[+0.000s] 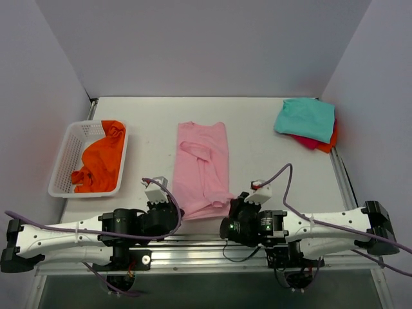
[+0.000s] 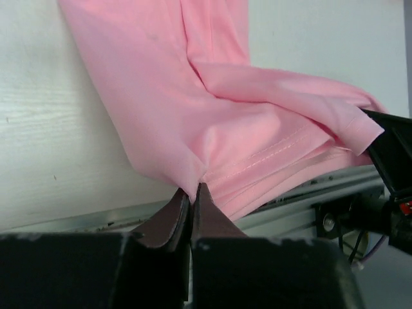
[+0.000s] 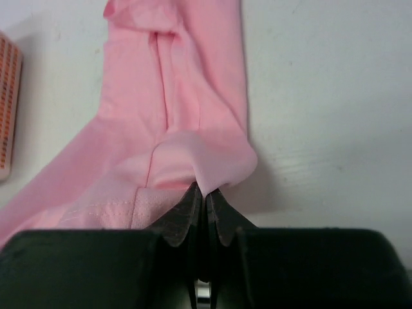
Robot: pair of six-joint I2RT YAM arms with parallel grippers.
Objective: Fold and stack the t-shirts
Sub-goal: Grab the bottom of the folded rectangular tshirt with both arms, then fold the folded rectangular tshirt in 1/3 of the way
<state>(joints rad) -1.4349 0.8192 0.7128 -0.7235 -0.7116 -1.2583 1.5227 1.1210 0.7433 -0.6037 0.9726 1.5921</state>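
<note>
Left gripper [image 2: 191, 190] clamped tight on near-left hem corner of pink t-shirt [image 1: 203, 168]; right gripper [image 3: 205, 193] likewise closed on near-right fold. Shirt mid-table, folded narrow, long axis near-to-far, hem toward arm bases. Teal t-shirt [image 1: 304, 118] atop red t-shirt [image 1: 309, 143], far right. Orange t-shirt [image 1: 100, 161] in basket [image 1: 64, 161], left.

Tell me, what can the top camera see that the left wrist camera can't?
Only the top camera shows the white basket holding the orange t-shirt, and the teal t-shirt lying on a red t-shirt in the far right corner. Only the left wrist camera shows, close up, the left gripper pinched shut on the stitched edge of the pink t-shirt. Both show that pink t-shirt lying on the white table.
</note>
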